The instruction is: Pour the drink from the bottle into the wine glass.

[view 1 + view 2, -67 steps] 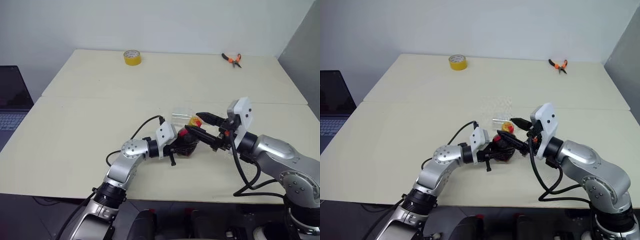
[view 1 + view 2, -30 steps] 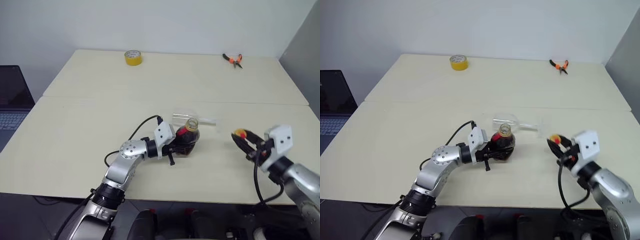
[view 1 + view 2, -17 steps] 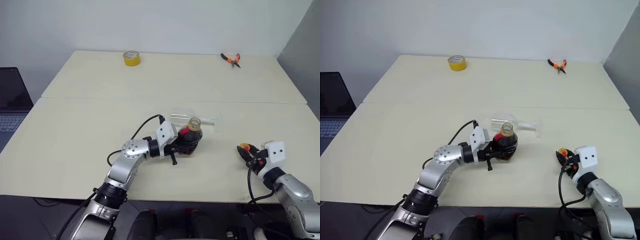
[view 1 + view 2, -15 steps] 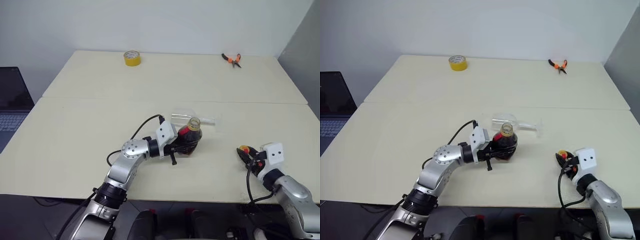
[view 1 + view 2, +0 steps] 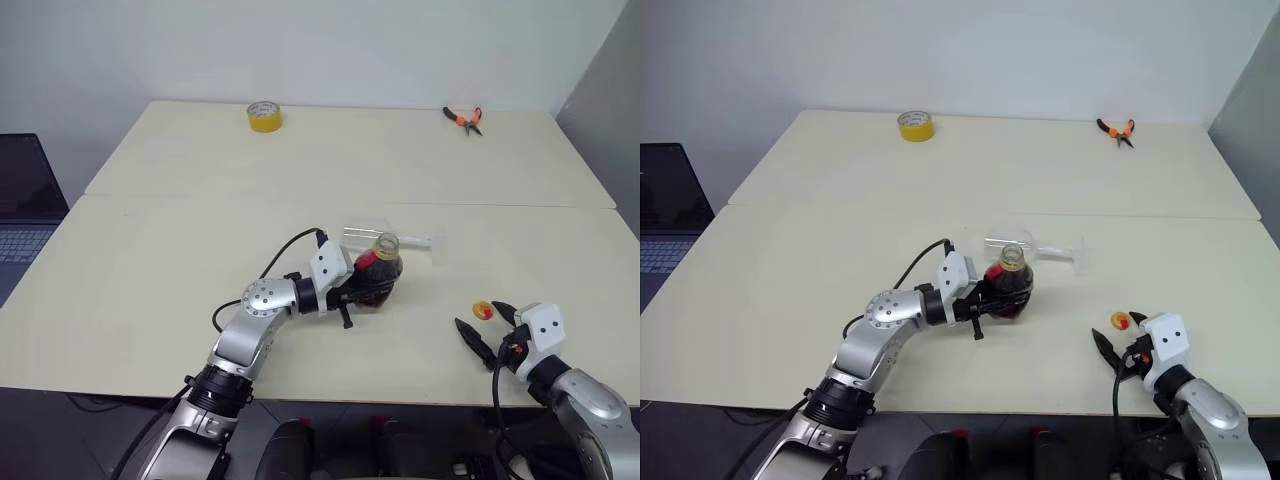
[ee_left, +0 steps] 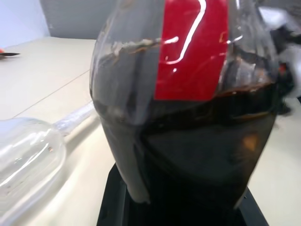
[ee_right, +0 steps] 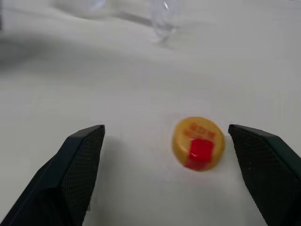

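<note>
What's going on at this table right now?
The left gripper holds the bottle of dark drink upright on the table, its neck uncapped. The right gripper, jaws wide open, sits low at the table's near right edge with the yellow cap lying loose between them. The wine glass lies on its side just behind the bottle, so nothing is poured yet.

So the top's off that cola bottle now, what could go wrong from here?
The wine glass is lying on its side behind the bottle, so pouring now would likely spill drink on the table. The open bottle could slop if the left gripper tilts it early. The loose cap might roll away.
</note>
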